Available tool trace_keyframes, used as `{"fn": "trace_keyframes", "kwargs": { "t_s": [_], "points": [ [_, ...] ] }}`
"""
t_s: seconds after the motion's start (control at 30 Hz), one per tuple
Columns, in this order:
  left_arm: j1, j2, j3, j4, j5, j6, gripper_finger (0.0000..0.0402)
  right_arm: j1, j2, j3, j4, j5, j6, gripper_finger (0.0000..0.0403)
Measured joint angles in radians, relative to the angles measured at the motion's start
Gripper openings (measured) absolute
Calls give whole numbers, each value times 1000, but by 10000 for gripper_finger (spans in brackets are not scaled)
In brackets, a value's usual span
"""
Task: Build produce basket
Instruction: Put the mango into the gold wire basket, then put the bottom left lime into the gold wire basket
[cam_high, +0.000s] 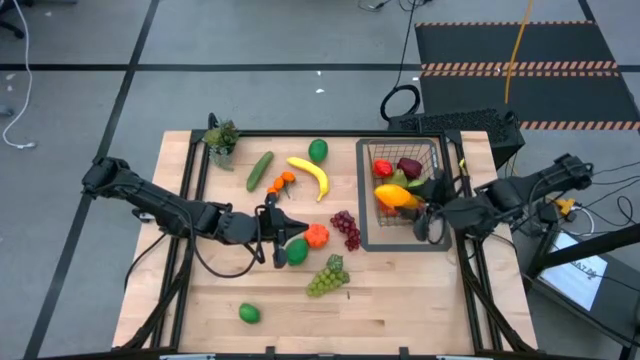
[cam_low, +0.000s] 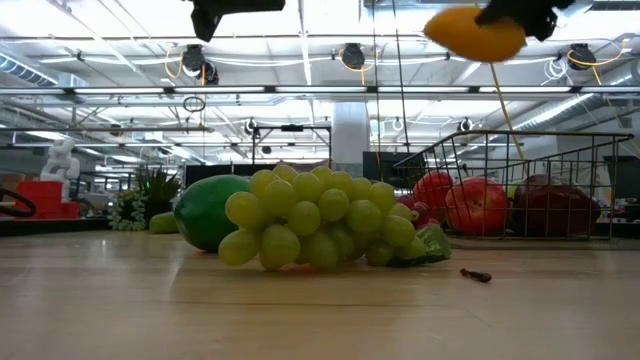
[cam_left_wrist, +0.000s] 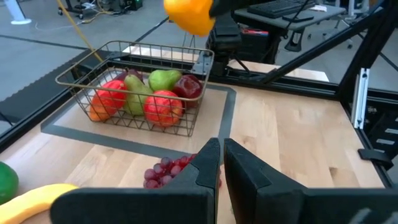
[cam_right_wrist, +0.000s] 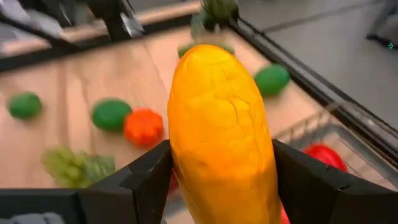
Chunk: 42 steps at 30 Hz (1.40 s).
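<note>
Fingers (cam_right_wrist: 149, 180) of the right gripper (cam_right_wrist: 217, 186) are clamped on both sides of a smooth, oblong orange-yellow mango (cam_right_wrist: 221, 130), which is held in the air above the basket (cam_high: 372, 170); from table height it is seen well clear of the rim. At the left gripper (cam_left_wrist: 221, 165) the dark, blocky fingers are pressed together with nothing between them, poised over the middle of the board near the purple grapes (cam_high: 346, 228). A rectangular cage of thin dark wire forms the basket, which is set inside a grey tape outline (cam_high: 366, 240) at the table's right side. Inside it are glossy red apples (cam_left_wrist: 163, 107), green pears (cam_left_wrist: 163, 79) and a dark red fruit (cam_left_wrist: 189, 86). Left on the pale wooden table (cam_high: 200, 300) are knobbly green grapes (cam_high: 328, 277), a curved yellow banana (cam_high: 310, 175), a long green cucumber (cam_high: 260, 171), a ribbed orange fruit (cam_high: 317, 236) and round green limes (cam_high: 249, 313).
</note>
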Motion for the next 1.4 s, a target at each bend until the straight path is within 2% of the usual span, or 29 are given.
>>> {"fn": "trace_keyframes", "kwargs": {
  "t_s": [0.17, 0.47, 0.73, 0.83, 1.1, 1.2, 1.4],
  "points": [
    [-2, 0, 0, 0, 0, 0, 26, -59, 34, -5, -100, -97, -29, 243],
    [-11, 0, 0, -1, 1, 2, 26, -131, 111, -6, -212, -99, -83, 243],
    [-27, 0, 0, 4, 3, 7, 26, -158, 182, -6, -216, -172, -170, 246],
    [-32, 0, 0, 21, 3, 17, 26, -159, 210, -6, -216, -175, -190, 268],
    [-42, 0, 0, 28, 3, 18, 26, -163, 257, -6, -210, -143, -195, 357],
    [-42, 0, 0, 28, 3, 17, 26, -159, 245, -7, -173, -145, -175, 366],
    [-42, 0, 0, 3, 3, 16, 26, -95, 198, -7, -34, -150, -79, 361]
  ]
}}
